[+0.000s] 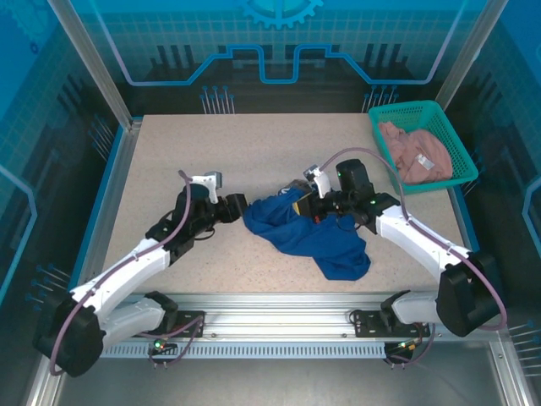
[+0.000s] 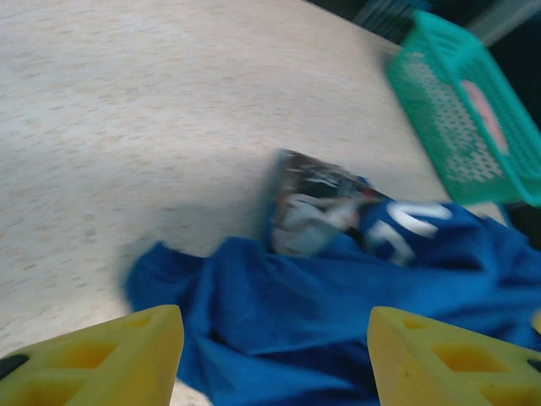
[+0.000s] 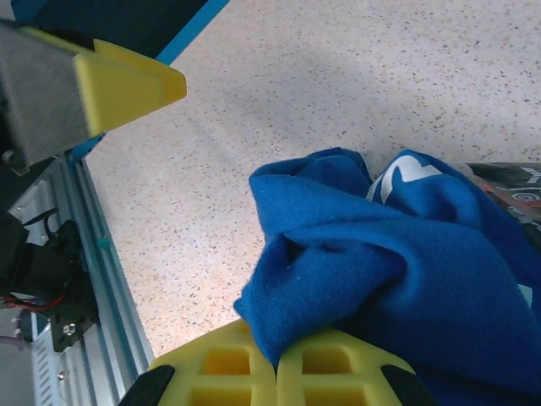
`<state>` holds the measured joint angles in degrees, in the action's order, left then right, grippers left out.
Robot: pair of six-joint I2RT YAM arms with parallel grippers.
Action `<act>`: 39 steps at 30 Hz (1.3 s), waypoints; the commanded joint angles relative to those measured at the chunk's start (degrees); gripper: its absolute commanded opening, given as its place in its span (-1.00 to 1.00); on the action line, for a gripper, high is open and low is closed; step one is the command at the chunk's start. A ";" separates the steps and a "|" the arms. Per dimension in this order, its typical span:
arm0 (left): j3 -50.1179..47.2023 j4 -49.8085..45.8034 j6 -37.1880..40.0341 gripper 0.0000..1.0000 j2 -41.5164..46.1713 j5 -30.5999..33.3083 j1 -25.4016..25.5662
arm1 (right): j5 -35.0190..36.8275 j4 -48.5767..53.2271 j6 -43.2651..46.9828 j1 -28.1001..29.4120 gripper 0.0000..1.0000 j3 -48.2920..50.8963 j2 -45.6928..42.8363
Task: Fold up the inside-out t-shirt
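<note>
The right gripper (image 3: 276,359) is pinched tight on a fold of the inside-out t-shirt (image 1: 308,233), which lies crumpled in the middle of the table (image 1: 211,144). Both arms stretch well above the table from the near edge, angled inward. The left gripper (image 1: 235,208) stands spread apart at the shirt's left edge.

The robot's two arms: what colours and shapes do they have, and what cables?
The left arm and the right arm have white shells with black joints. A greyish-purple cable loops along each. The left hand and the right hand carry yellow wedge-shaped fingers with hollow square cells.
</note>
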<state>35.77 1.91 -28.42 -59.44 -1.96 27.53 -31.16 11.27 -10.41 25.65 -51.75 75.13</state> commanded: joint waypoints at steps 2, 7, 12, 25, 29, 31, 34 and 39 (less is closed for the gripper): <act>0.97 4.57 10.63 0.25 -3.66 -11.05 5.43 | -4.51 4.16 2.28 -1.28 -1.00 -3.59 0.30; 8.78 0.22 19.18 0.36 -12.74 -8.08 9.46 | -6.34 7.63 5.39 -2.23 -1.00 -5.24 -0.41; 14.64 -1.64 23.84 0.45 -20.21 -6.61 9.95 | -7.43 8.68 6.82 -2.81 -1.00 -4.94 -1.37; 23.52 -6.59 22.93 -0.89 -25.88 -14.01 10.44 | 5.97 13.11 9.86 -3.50 -1.00 -4.38 -6.07; 21.71 -6.16 14.00 -1.00 -18.77 -22.35 10.28 | 22.57 14.22 7.22 -1.26 -0.85 -4.97 -7.68; 20.82 -6.16 9.38 -1.00 -15.68 -23.39 10.20 | 32.70 16.45 4.92 0.53 -0.63 -6.42 -7.44; 19.64 -6.70 2.94 -1.00 -12.29 -23.07 9.21 | 41.36 17.92 4.05 3.24 -0.36 -7.11 -8.86; 18.64 -6.05 -3.93 -1.00 -10.66 -25.49 6.70 | 34.56 7.36 8.14 8.82 0.05 0.83 -18.88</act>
<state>55.94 -4.27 -25.06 -70.89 -24.01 35.64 1.87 23.86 -4.56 31.22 -54.57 62.52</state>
